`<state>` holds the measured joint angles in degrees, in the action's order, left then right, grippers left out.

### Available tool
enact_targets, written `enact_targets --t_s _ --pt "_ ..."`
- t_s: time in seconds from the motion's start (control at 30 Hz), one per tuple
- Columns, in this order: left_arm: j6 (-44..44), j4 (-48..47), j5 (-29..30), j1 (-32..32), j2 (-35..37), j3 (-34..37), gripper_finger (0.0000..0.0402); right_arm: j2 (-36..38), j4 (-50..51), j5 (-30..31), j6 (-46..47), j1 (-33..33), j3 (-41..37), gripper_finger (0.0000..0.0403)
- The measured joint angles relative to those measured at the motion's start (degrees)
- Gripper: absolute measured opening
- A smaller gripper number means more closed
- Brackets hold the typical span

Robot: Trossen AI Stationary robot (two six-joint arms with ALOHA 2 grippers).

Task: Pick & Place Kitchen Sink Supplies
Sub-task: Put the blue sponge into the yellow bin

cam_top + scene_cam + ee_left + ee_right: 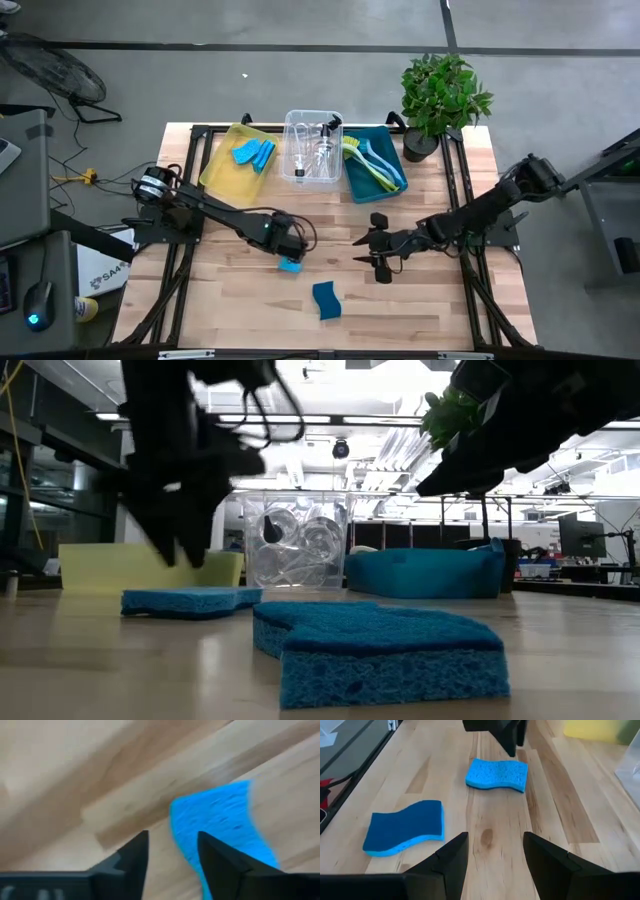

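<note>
Wooden boards make up the desk (420, 300), which stands on a grey floor. Left tool (291, 250) is low over the middle of the desk, right above a light blue sponge (290, 265); its two fingers are spread apart and hold nothing, and the sponge lies flat just under their tips. Right tool (376, 253) waits off to the side of the left tool, also spread apart and holding nothing. A darker blue sponge (326, 300) lies flat on the desk between the two tools and nearer the front edge, apart from the light one. Far past both tools, at the back edge, three bins sit in a row. A yellow bin (215, 165) holds more blue sponges (254, 153). Next comes a clear bin (293, 172) with clear bottles (320, 150) that have black tops. Last is a teal bin (362, 187) with long dish brushes (372, 163) in yellow-green and blue. A potted green plant (440, 95) stands beside the teal bin at the back corner. No words or labels on any of these things can be read.
</note>
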<state>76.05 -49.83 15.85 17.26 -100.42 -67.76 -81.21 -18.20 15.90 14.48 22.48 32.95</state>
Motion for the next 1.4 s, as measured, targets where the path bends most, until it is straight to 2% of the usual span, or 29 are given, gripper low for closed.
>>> enact_targets --t_s 0.13,0.23,0.5,1.17,1.3,1.4 --pt "6.94 0.39 -5.31 -0.03 0.0 2.93 0.0207 0.0 0.64 0.0 0.0 0.0 0.0 0.0183" --pt "9.35 2.32 -6.83 -0.03 0.0 4.02 0.0222 0.0 1.08 0.0 0.0 0.0 0.0 0.0183" --pt "6.37 11.26 -9.04 -1.3 0.0 5.59 0.0225 0.04 1.3 -0.02 0.0 0.0 0.0 0.0183" --pt "0.29 16.9 -14.11 -3.02 -0.02 5.59 0.0225 0.08 2.55 0.16 0.24 0.0 0.0 0.0183" --pt "-1.25 21.47 -13.79 -3.0 -0.02 5.59 0.0225 0.09 2.54 0.17 0.24 0.0 0.0 0.0183" --pt "-0.67 20.43 -12.56 -3.01 -0.02 5.59 0.0225 0.09 2.56 0.17 0.24 0.0 -0.02 0.0183"
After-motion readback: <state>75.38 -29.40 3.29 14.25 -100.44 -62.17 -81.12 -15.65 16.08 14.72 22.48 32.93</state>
